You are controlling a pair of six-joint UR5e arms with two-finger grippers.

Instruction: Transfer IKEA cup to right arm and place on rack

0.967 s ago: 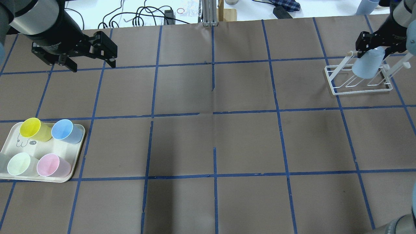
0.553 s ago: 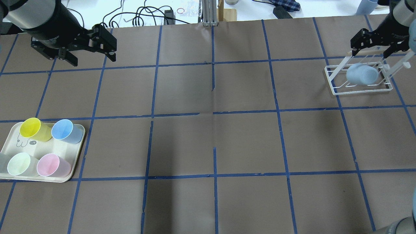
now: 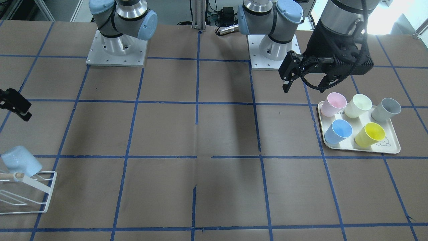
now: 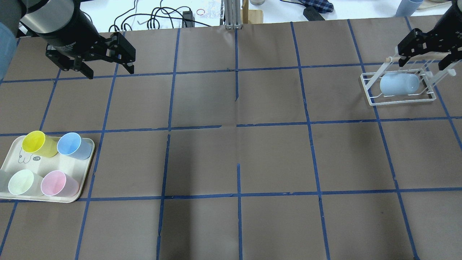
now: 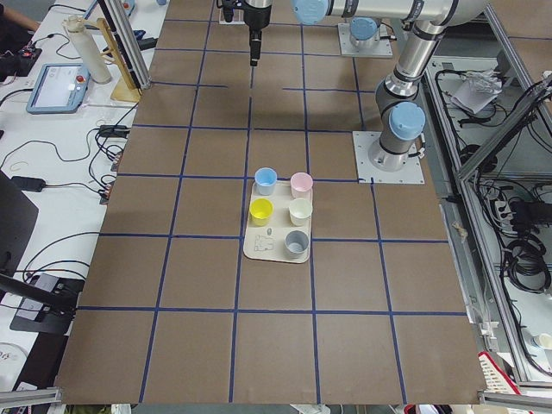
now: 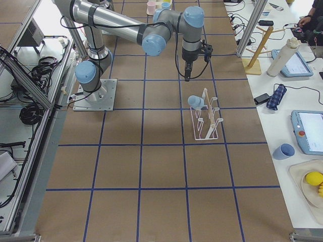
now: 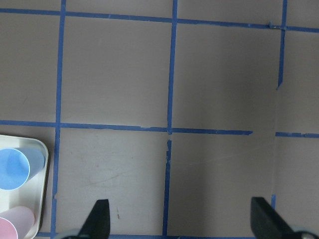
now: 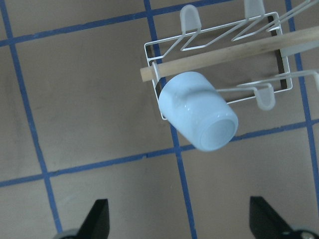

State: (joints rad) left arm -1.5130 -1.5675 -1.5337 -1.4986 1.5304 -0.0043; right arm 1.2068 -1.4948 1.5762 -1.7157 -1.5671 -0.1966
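Note:
The pale sky-blue IKEA cup rests tilted, mouth down, on a slanted prong of the white wire rack, against its wooden dowel. It also shows in the right wrist view and the front view. My right gripper is open and empty, clear of the cup, above the rack's far side. Its fingers frame the wrist view. My left gripper is open and empty, above the table at the far left, beyond the tray.
A cream tray at the near left holds yellow, deeper blue, pale green, pink and grey cups. Cables and other items lie beyond the table's far edge.
My right gripper opened and let go of the cup, which settled onto the rack. The gripper then drew back from it. My left gripper shifted slightly to the right.

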